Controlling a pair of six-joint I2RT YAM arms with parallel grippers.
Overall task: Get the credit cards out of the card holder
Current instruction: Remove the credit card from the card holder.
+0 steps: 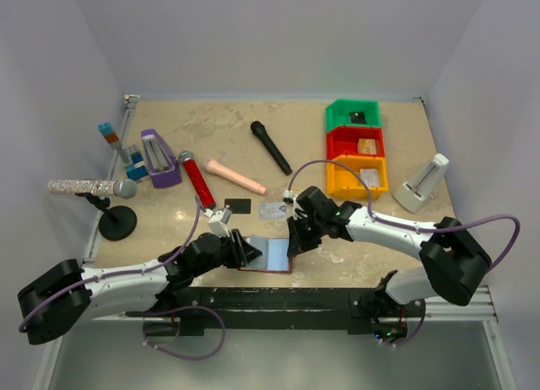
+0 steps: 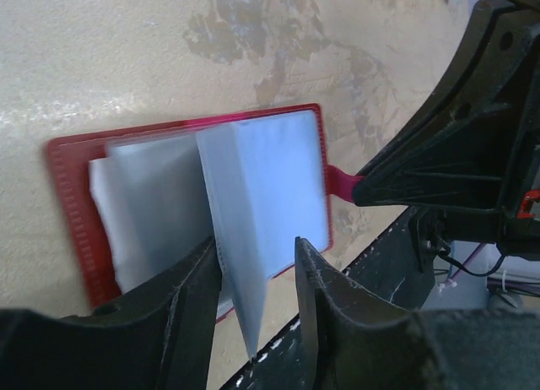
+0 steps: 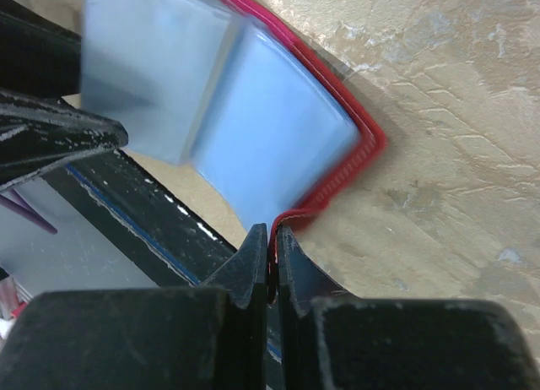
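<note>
While the tabletop (image 1: 169, 154) carries a row of three bins at its far right, each one holds a single small piece: the green bin (image 1: 337, 118) a dark one, the red bin (image 1: 340, 143) a tan one, the yellow bin (image 1: 344, 179) a pale one. The card holder (image 1: 268, 255) lies open at the front edge. The left tool (image 2: 256, 268) is spread, with one upright sleeve (image 2: 236, 230) between its fingers. The right tool (image 3: 270, 238) is pressed together on the holder's red tab (image 2: 340, 181). Just beyond the holder, a black card (image 1: 239, 206) and a silver-grey card (image 1: 272, 210) lie flat and apart.
</note>
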